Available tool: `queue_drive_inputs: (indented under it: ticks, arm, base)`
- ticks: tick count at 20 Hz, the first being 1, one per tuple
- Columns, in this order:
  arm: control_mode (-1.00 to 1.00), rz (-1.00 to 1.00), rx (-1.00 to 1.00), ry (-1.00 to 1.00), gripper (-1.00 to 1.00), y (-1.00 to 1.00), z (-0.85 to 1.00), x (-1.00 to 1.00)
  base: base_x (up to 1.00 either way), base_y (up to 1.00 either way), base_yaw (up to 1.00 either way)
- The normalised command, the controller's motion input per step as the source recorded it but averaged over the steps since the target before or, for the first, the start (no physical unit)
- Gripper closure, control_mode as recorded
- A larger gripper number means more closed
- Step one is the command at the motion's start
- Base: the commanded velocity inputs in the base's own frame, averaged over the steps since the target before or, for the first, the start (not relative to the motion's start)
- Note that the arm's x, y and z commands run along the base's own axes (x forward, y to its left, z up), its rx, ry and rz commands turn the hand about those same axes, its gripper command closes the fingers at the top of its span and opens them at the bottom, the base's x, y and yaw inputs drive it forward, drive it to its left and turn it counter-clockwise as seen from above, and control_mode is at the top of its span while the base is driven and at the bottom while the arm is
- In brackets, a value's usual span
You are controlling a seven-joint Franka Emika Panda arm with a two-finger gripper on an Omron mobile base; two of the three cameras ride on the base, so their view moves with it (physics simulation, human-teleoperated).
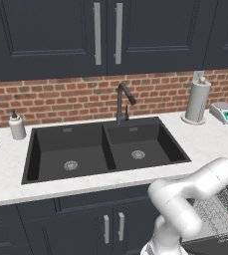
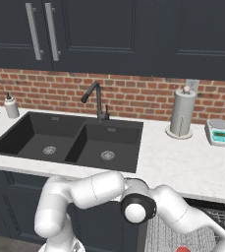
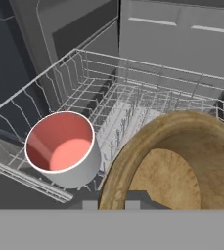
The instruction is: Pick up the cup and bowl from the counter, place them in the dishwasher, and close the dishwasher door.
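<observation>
- Dishwasher [image 3: 133, 105]: you are looking into it with the door dropped open; its wire rack is lying directly beneath the hand.
- Bowl [image 3: 174, 166]: you are holding this wooden bowl by its rim, tilted on edge above the rack.
- Cup [image 3: 62, 146]: already sitting upright in the rack, just beside the bowl.
- Gripper [image 3: 111, 205]: jaws are standing narrow, pinching the bowl's rim.

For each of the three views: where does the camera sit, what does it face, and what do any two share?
Left base view: behind the arm's left, facing the sink; white arm lower right.
Right base view: behind the arm's right, facing the same sink; arm along the bottom.
Hand view: on the hand, looking into the dishwasher rack at the cup and bowl; gripper on the bowl.
Both base views share the sink, faucet and paper towel roll.
</observation>
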Motion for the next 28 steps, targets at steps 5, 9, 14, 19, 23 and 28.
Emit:
queue_drive_inputs:
  ticks: [5, 9, 14, 19, 23, 28]
  arm:
    - [-1.00, 0.00, 0.00, -0.03, 1.00, -0.07, -0.24, 0.31]
    - [-1.00, 0.00, 0.00, 0.00, 1.00, -0.12, -0.14, 0.30]
    - [-1.00, 0.00, 0.00, 0.00, 1.00, -0.10, -0.25, 0.21]
    - [-1.00, 0.00, 0.01, 0.00, 1.00, 0.00, -0.41, 0.11]
    - [-1.00, 0.00, 0.01, 0.00, 1.00, 0.00, -0.45, 0.06]
    - [-1.00, 0.00, 0.02, 0.00, -1.00, 0.00, -0.28, -0.03]
  base:
    - [0.00, 0.00, 0.00]
    - [0.00, 0.00, 0.00]
    - [0.00, 0.00, 0.00]
    - [0.00, 0.00, 0.00]
    - [0.00, 0.00, 0.00]
    - [0.00, 0.00, 0.00]
